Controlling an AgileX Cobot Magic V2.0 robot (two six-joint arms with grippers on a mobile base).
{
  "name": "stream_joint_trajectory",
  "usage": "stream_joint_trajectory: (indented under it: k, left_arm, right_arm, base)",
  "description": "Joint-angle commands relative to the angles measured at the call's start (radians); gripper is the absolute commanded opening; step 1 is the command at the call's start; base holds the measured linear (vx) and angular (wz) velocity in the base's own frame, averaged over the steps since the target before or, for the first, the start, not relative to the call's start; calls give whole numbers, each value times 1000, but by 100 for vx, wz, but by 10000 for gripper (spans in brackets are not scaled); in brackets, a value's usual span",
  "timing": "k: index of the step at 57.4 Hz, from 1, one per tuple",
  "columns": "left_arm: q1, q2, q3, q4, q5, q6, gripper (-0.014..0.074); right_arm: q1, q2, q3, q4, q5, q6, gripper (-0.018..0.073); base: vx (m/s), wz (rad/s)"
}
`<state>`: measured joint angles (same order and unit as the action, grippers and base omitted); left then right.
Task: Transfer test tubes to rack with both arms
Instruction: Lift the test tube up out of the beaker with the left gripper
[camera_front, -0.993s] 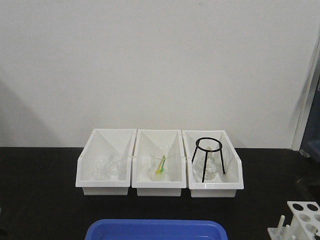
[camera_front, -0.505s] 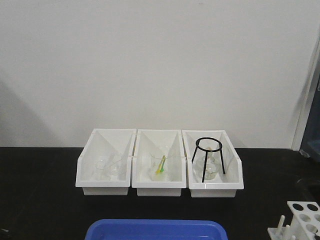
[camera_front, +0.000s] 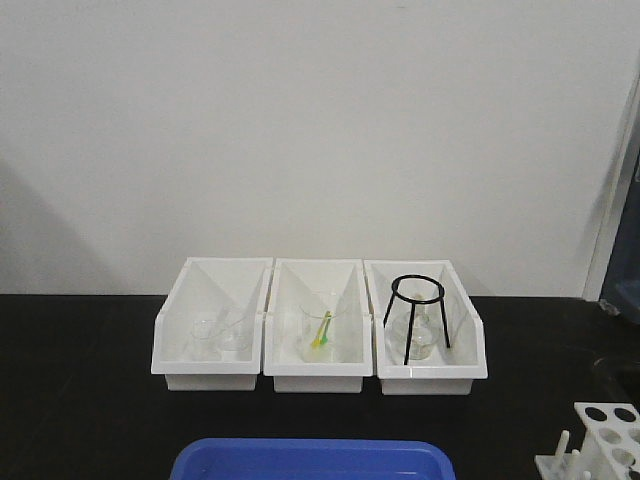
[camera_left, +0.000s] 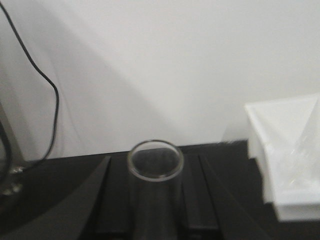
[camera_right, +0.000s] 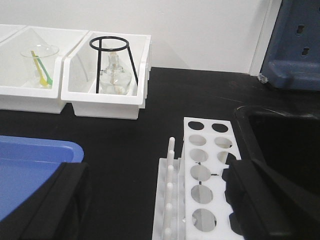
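Right wrist cam: right gripper (camera_right: 155, 174) jaws are spread wide, holding nothing, and the white rack (camera_right: 205, 165) sits on the black counter (camera_right: 200, 95) just ahead, between them, with a blue tray (camera_right: 30, 160) off to its left. Left gripper (camera_left: 154, 160) looks to have its jaws closed on a clear test tube (camera_left: 155, 200), held upright. Farther back, three white bins (camera_front: 318, 372) sit in a row by the wall.

The front camera stands back, facing the white wall (camera_front: 320, 120) straight across the black table (camera_front: 80, 400), bins (camera_front: 317, 375) centred, blue tray (camera_front: 310, 460) and rack (camera_front: 612, 424) clipped at its lower edge. The right wrist camera looks down slantwise from close over that same rack (camera_right: 210, 165), blue tray (camera_right: 30, 160) and two bins (camera_right: 105, 107) beyond. The left wrist camera sits low, blurred, right behind a glass tube (camera_left: 155, 210), facing the wall.
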<state>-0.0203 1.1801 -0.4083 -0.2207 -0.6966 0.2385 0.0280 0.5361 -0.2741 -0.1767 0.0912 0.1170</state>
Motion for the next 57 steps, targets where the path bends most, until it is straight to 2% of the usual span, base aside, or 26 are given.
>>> stream_joint_trajectory:
  k: [1,5,12,17,20,24,31,40,46,57]
  left_arm:
    - [0,-39,-23,55,-71,-166,-20]
    - [0,-37,-23,149,-79,-276,-20]
    - [-1,-32,-23,391,-99,-499,-20]
    - [-1,-32,-23,562,-154,-682,-20]
    - [-1,-32,-23,628,-189,-792,-19]
    - [-2,-32,-23,702,-232,-893,-17]
    - [-18,-32,-27,743,-286,-982,-18]
    - [-97,-22,-107,788,-274,-985,-18]
    - [-157,19,-189,788,-226,-995,-18]
    - [-250,142,-318,788,-173,-1151,-18]
  right_arm:
    - [3,8,-33,-5,-91,-9,593]
    - [3,8,-33,9,-110,-4,593]
    - [3,8,-35,23,-156,-3,585]
    - [14,24,-62,2,-128,-3,565]
    - [40,49,-89,-9,-91,-3,554]
    - [89,89,-133,-9,-39,-9,545]
    - [230,200,-197,-9,-7,-58,544]
    - [427,368,-276,-9,-36,-89,544]
    - [526,467,-357,-7,-32,-105,551]
    - [651,632,-531,-2,18,-107,591]
  base:
    - [0,0]
    - [0,0]
    - [0,0]
    - [0,0]
    - [0,0]
    - [0,0]
    - [0,0]
    - [0,0]
    - [0,0]
    - [0,0]
